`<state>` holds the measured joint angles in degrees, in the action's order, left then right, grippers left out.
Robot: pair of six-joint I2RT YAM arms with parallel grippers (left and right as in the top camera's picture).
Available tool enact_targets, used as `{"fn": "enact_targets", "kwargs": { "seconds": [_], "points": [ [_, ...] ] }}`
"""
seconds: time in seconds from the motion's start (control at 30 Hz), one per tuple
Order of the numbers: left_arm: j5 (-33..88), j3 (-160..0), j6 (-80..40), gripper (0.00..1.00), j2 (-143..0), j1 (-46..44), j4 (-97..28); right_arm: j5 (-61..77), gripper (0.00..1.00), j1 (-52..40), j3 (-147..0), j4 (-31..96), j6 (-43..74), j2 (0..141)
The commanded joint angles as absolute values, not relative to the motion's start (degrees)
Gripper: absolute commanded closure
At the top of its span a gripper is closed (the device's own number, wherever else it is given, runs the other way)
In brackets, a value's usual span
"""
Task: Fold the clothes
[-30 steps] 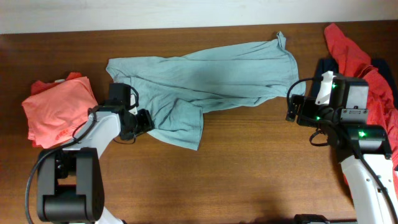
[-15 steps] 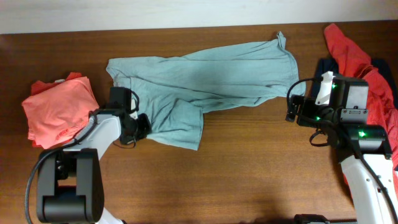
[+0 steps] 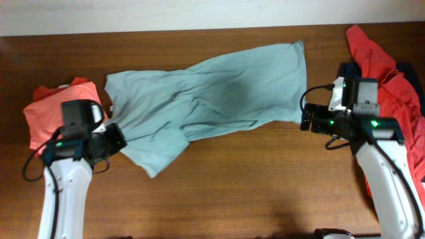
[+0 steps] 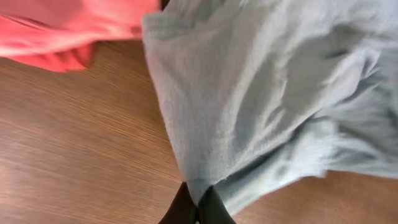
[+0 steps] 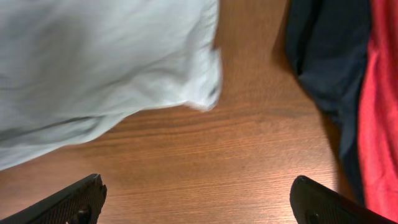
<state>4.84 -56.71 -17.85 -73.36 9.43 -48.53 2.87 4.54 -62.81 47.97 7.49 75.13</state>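
Observation:
The pale grey-blue T-shirt (image 3: 212,93) lies crumpled in a slant across the table's far half. My left gripper (image 3: 121,138) is at its lower left edge. In the left wrist view the left gripper (image 4: 198,204) is shut on a pinch of that shirt (image 4: 261,93), and the fabric rises from the closed jaws. My right gripper (image 3: 306,120) stands open just beside the shirt's lower right corner. In the right wrist view its black fingertips (image 5: 84,198) sit wide apart over bare wood, with the shirt's corner (image 5: 205,87) ahead of the right gripper (image 5: 199,202).
A folded coral-red stack (image 3: 46,116) lies at the left edge, showing also in the left wrist view (image 4: 68,31). A heap of coral-red cloth (image 3: 375,56) with a navy piece (image 5: 323,56) fills the far right. Bare wood (image 3: 232,186) spans the front.
My left gripper has shut on the shirt's lower left edge and drawn back to the left, dragging the shirt leftward. The right gripper stayed open and shifted slightly.

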Motion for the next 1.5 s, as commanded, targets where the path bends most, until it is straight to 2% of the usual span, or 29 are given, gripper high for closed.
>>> {"fn": "enact_targets", "kwargs": {
  "seconds": [0.0, 0.23, 0.33, 0.4, 0.5, 0.77, 0.83, 0.9, 0.97, 1.1, 1.2, 1.37, 1.47],
  "points": [
    [2.7, -57.3, -16.6, 0.99, -71.7, 10.2, -49.0, 2.8, 0.01, 5.0, -63.3, 48.0, 7.3, 79.7],
    [2.7, -57.3, -16.6, 1.00, -73.9, 10.2, -49.1, 3.2, 0.01, 4.9, -63.3, 47.0, 7.3, 89.7],
    [2.7, -57.3, -16.6, 0.99, -75.2, 10.2, -49.1, 8.3, 0.04, 4.9, -63.3, 45.0, 3.3, 93.8],
    [2.8, -57.3, -16.6, 1.00, -76.0, 10.2, -49.1, 10.3, 0.07, 4.9, -63.3, 43.1, 1.9, 96.2],
    [2.8, -57.3, -16.6, 0.99, -77.0, 10.2, -49.1, 10.4, 0.17, 4.9, -63.3, 40.1, 1.9, 99.6],
    [2.7, -57.3, -16.6, 0.99, -77.7, 10.2, -49.0, 16.5, 0.27, 4.9, -63.3, 33.4, 0.0, 105.4],
    [2.7, -57.3, -16.6, 0.99, -77.7, 10.2, -48.9, 16.5, 0.39, 4.9, -63.3, 32.8, 0.0, 105.7],
    [2.7, -57.3, -16.6, 0.99, -77.7, 10.2, -48.9, 16.5, 0.69, 4.9, -63.3, 32.8, 0.0, 105.8],
    [2.7, -57.3, -16.6, 0.99, -77.7, 10.2, -48.9, 16.6, 0.94, 4.9, -63.3, 33.8, 0.0, 105.8],
    [2.7, -57.3, -16.6, 0.99, -77.7, 10.2, -48.9, 16.6, 0.96, 4.9, -63.3, 38.6, -0.1, 105.7],
    [2.7, -57.3, -16.6, 0.99, -77.7, 10.2, -48.9, 25.5, 0.96, 4.9, -63.8, 47.0, -3.0, 104.0],
    [2.7, -57.3, -16.6, 0.99, -77.7, 10.2, -48.3, 44.6, 0.96, 4.9, -69.3, 64.1, -17.6, 97.6],
    [2.7, -57.3, -16.6, 0.99, -77.7, 10.2, -48.0, 44.4, 0.96, 5.3, -74.1, 66.4, -17.9, 94.0]
  ]
}}
